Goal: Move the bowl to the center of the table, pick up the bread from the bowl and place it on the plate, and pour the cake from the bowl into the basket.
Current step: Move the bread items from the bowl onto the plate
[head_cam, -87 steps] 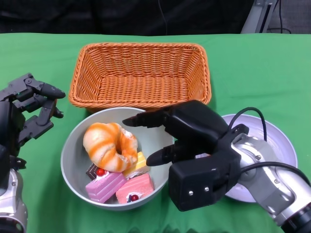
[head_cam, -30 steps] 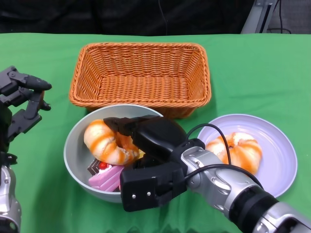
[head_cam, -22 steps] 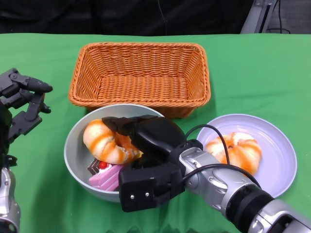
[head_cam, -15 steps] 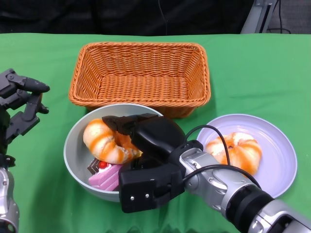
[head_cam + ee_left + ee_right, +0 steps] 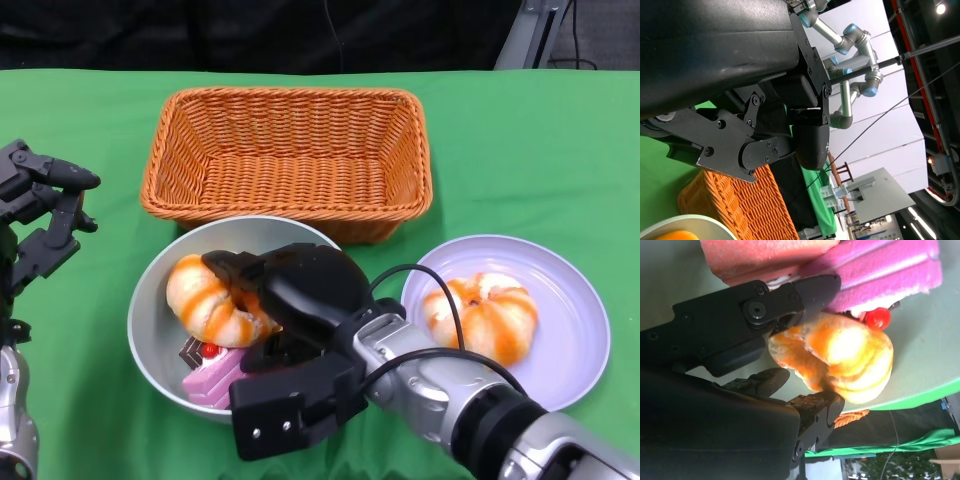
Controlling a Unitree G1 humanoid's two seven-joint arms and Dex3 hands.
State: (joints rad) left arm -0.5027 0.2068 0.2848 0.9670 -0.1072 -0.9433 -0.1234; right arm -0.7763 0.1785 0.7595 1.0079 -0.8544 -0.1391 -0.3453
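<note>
Basket (image 5: 288, 160) is sitting at upper centre. Bowl (image 5: 150, 330) is lying lower left of centre, holding cakes (image 5: 212, 378). Plate (image 5: 575, 335) is carrying one bread (image 5: 482, 313). Right hand (image 5: 290, 300) is reaching for second bread (image 5: 205, 300) inside bowl. Left hand (image 5: 35, 220), far left, is hanging with fingers closed, holding nothing.

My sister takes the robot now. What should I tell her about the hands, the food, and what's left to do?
Right robot hand: in the bowl, fingers still open around the bread, not lifted yet.
Left robot hand: holds nothing, up beside the bowl.
One bread is on the plate already.
Cakes are in the bowl; the basket holds nothing.
Left: carry this bread to the plate, then pour the cakes into the basket.
</note>
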